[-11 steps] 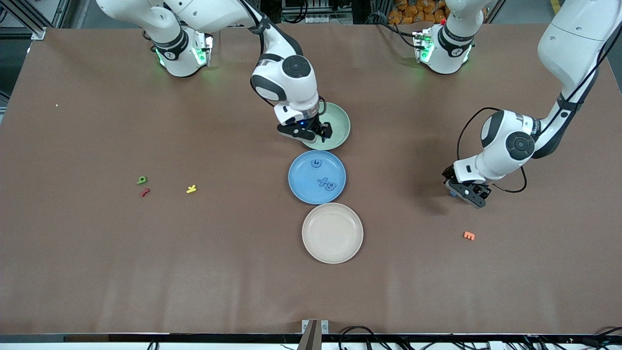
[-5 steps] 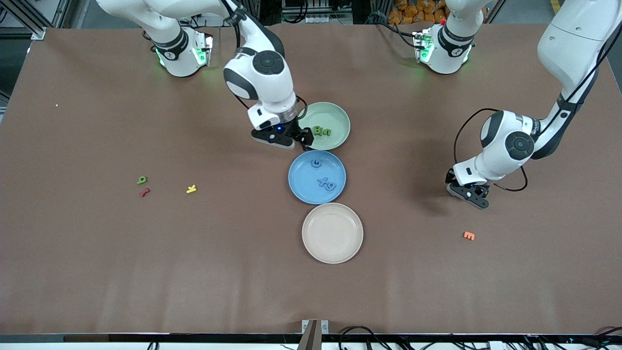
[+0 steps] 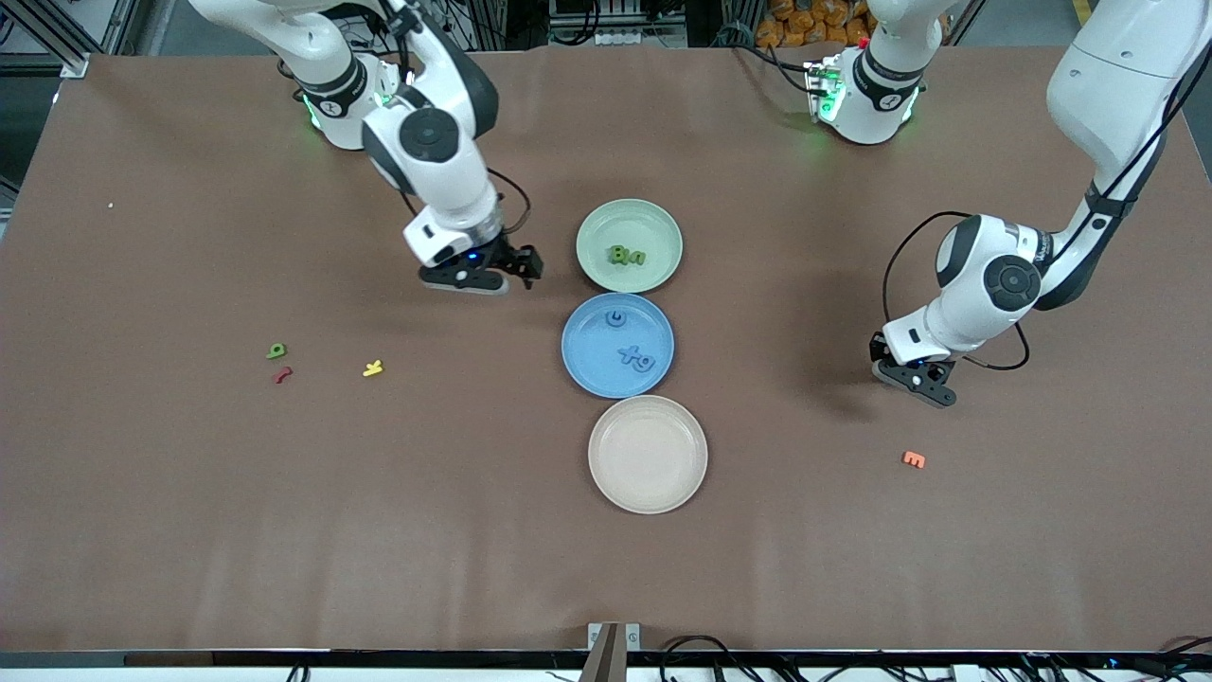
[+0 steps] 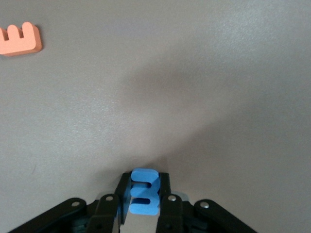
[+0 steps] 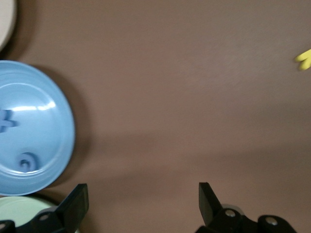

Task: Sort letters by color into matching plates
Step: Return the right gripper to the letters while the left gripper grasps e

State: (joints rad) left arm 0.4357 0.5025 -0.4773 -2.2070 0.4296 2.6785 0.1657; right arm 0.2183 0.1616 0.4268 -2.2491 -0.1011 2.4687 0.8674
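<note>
The mint green plate [image 3: 655,227] holds two green letters [image 3: 627,255]. The blue plate [image 3: 589,365], nearer the camera, holds three blue letters [image 3: 636,358]. One more green letter [image 3: 276,350] lies on the table toward the right arm's end. My right gripper [image 3: 519,269] is open and empty over bare table beside the green plate; its wrist view shows the gripper [image 5: 142,204] with jaws wide apart, and the blue plate [image 5: 48,145]. My left gripper [image 3: 914,379] is low over the table toward the left arm's end, shut on a blue letter [image 4: 144,191].
A beige plate [image 3: 648,455] sits nearest the camera in the row of plates. A red letter [image 3: 282,375] and a yellow letter [image 3: 373,368] lie by the loose green one. An orange letter [image 3: 914,459] lies near my left gripper and also shows in the left wrist view [image 4: 19,40].
My right gripper has moved off the green plate toward the right arm's end, uncovering two green letters in the plate. My left gripper has turned slightly and closed on the blue letter.
</note>
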